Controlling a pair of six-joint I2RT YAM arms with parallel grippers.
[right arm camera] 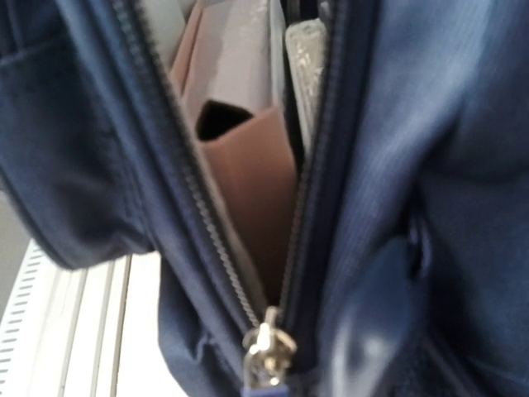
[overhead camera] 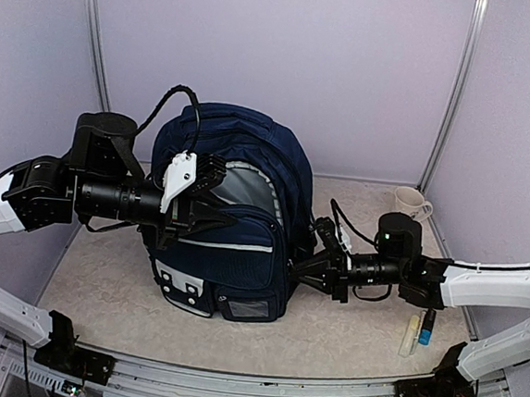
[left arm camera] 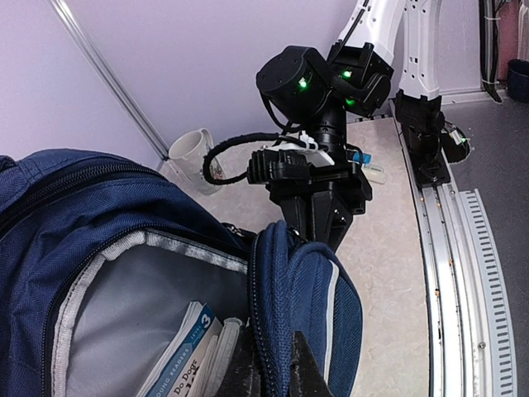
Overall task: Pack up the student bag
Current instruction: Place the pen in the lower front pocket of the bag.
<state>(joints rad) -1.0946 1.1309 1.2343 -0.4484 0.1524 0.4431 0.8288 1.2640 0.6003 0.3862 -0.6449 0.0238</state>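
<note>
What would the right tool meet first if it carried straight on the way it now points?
The student bag: the right tool points into its side, at the part-open zip. It seems to be at the fabric now, though depth is unclear.

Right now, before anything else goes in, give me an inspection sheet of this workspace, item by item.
Surface: beige speckled table, no spills seen.
Job's things: student bag upright, main compartment unzipped; book and brown folder inside.
Clutter: white mug at back right; blue-tipped marker and pale tube beside the right arm.
Grippers: left gripper pinching the bag's front panel edge; right gripper at the bag's side near the zip pull, jaws unclear.
Cables: black cable loops above the bag; wrist cable on the right arm.
Surroundings: lilac walls, metal rail at the near edge.
</note>
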